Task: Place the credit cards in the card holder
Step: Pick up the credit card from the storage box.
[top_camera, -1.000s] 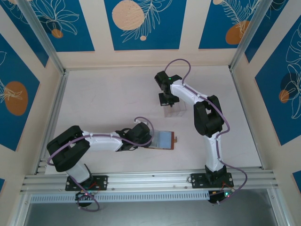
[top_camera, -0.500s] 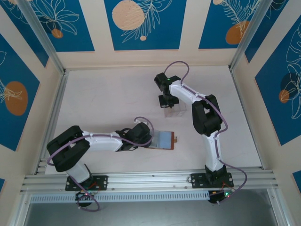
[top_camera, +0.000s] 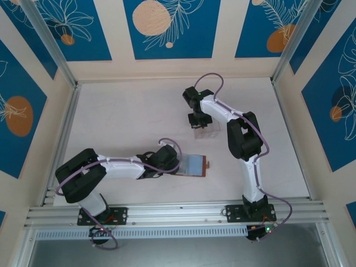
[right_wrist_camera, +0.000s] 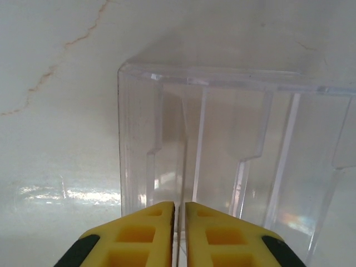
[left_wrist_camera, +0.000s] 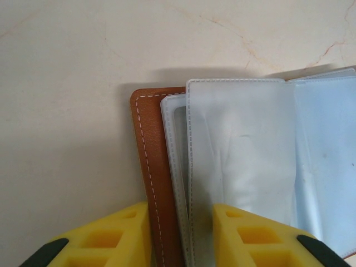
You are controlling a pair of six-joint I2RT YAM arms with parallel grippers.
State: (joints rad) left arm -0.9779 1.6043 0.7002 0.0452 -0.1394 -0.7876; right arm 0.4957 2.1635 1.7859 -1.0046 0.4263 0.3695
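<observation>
The card holder (top_camera: 193,165) lies open on the table (top_camera: 128,122) toward the near edge, at roughly 6 o'clock from the clear box (top_camera: 206,132). Its grey-blue sleeves (left_wrist_camera: 239,156) face up and its brown cover (left_wrist_camera: 151,167) is underneath. The left gripper (left_wrist_camera: 181,236) comes in from the holder's 9 o'clock side. Its claw is part-way released, not clenched. One yellow finger (left_wrist_camera: 111,239) sits just outside the brown stitched edge and the other rests over the top sleeve. The cover and sleeve edges pass flat through the gap, so this looks like pinning the holder down and keeping it spread, not pinching a leaf. That would stop the sleeves from springing shut or sliding when a card is pushed in.

The right gripper (right_wrist_camera: 179,233) hangs over the clear box, near its 11 o'clock corner in the overhead view. Its fingers point down into the slots and are all but clenched, with only a hairline slit between them. A thin pale line runs down through that slit. It cannot be told whether it is a card seen edge-on or one of the box's own ribs. It is equally unclear through the glare on the walls whether any credit cards stand in the box.

The narrow stance suits reaching between close ribs for something thin
</observation>
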